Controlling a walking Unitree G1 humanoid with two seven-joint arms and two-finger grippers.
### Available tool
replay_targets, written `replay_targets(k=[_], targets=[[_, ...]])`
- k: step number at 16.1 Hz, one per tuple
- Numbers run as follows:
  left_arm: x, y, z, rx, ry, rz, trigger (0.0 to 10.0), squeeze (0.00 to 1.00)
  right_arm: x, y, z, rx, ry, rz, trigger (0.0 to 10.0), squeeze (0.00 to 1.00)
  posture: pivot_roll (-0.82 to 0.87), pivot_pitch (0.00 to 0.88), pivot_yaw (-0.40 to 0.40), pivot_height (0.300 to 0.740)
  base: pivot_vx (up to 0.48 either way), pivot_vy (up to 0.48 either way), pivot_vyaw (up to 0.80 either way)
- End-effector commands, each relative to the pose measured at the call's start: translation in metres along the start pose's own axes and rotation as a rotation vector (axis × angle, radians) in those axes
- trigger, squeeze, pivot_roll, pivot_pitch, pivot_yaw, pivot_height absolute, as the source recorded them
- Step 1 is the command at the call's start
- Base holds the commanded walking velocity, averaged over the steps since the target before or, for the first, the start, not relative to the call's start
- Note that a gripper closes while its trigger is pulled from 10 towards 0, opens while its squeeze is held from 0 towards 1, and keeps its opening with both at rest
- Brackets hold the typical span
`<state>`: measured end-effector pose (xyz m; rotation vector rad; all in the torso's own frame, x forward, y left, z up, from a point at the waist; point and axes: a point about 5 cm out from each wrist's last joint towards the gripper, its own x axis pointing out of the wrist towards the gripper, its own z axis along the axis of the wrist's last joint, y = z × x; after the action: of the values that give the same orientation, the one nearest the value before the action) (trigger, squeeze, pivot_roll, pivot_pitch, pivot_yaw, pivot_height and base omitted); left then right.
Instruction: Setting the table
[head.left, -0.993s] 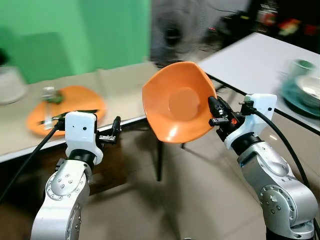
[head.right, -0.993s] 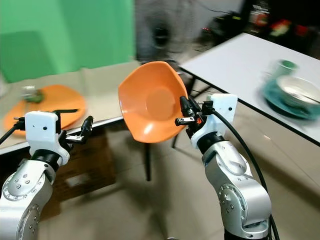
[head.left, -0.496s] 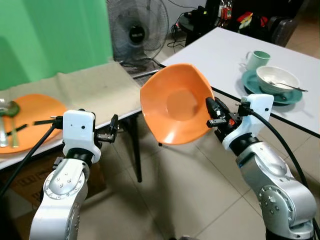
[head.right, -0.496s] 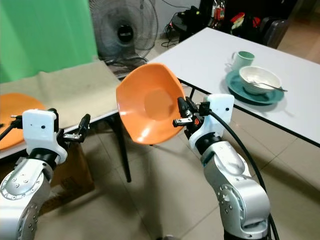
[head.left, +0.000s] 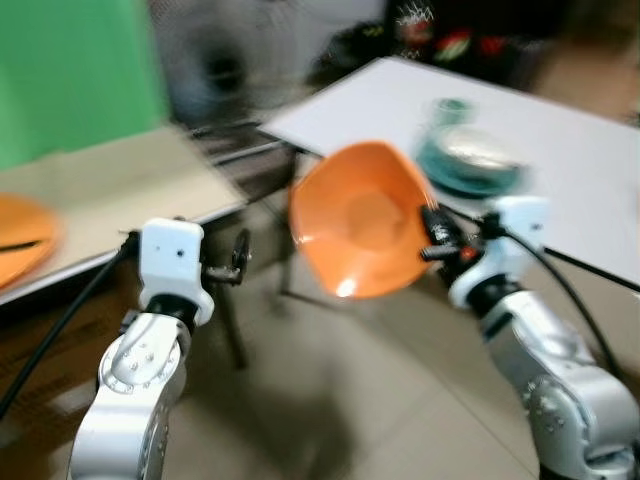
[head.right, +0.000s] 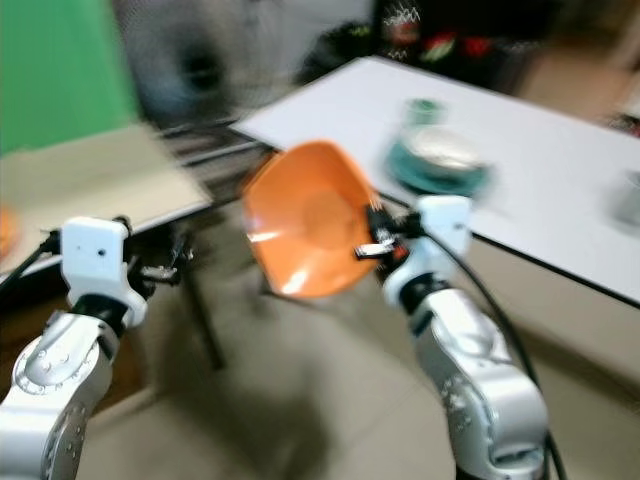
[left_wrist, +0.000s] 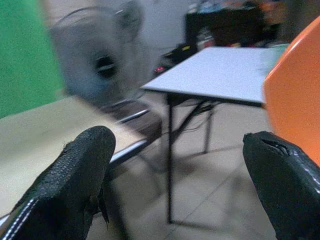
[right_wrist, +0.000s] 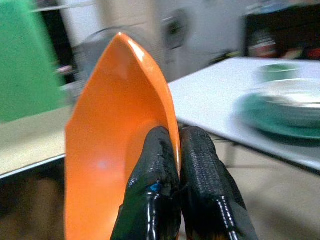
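Setting, as I read it from my feeds: a room in a home, used for dining and part rigged for recording. Evidence: white table (head.left: 560, 150) carrying a teal plate (head.left: 465, 165) with a bowl on it and a cup (head.right: 425, 108) behind; second table under a beige cloth (head.left: 110, 190); standing fan (left_wrist: 102, 62); tiled floor (head.left: 400, 400); green backdrop (head.left: 70, 70); dark cluttered furniture (head.right: 450, 35) at the rear, too blurred for me to itemise.
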<state>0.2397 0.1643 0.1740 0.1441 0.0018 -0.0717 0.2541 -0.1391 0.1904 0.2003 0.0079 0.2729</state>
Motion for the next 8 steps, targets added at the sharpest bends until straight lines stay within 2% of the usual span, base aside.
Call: replay_targets(k=[1, 7, 8], targets=[[0.0004, 0.0028, 0.0002, 0.012, 0.0, 0.01, 10.0, 0.0, -0.0005, 0.0075, 0.0104, -0.003, -0.052, 0.03, 10.0, 0.0, -0.05, 0.0, -0.022, 0.74, 0.0, -0.322, -0.52], [0.0024, 0.0013, 0.001, 0.017, -0.004, -0.002, 10.0, 0.0, -0.0006, 0.0066, 0.0117, -0.002, -0.057, 0.026, 10.0, 0.0, -0.05, 0.0, -0.021, 0.74, 0.0, -0.31, -0.59], [0.0023, 0.0011, 0.0008, 0.002, -0.003, -0.003, 10.0, 0.0, -0.0003, 0.0063, 0.0119, -0.002, -0.058, 0.026, 10.0, 0.0, -0.05, 0.0, -0.023, 0.74, 0.0, 0.0, -0.44]])
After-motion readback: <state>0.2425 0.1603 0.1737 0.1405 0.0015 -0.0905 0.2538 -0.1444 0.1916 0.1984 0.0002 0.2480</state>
